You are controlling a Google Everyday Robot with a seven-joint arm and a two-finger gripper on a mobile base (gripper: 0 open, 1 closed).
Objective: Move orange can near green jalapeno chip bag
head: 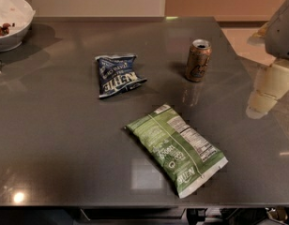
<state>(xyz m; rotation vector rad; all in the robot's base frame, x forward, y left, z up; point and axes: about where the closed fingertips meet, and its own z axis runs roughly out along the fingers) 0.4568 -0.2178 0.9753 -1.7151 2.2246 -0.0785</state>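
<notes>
The orange can [198,60] stands upright on the dark grey table [60,139], right of centre toward the back. The green jalapeno chip bag [178,147] lies flat nearer the front, label side up, diagonally placed, a clear gap below the can. My gripper [268,87] is at the right edge of the view, pale and cream-coloured, hanging over the table's right side, to the right of the can and apart from it. It holds nothing that I can see.
A dark blue chip bag [117,74] lies left of the can. A white bowl [9,24] with food sits at the back left corner. The table's right edge runs just beside the gripper.
</notes>
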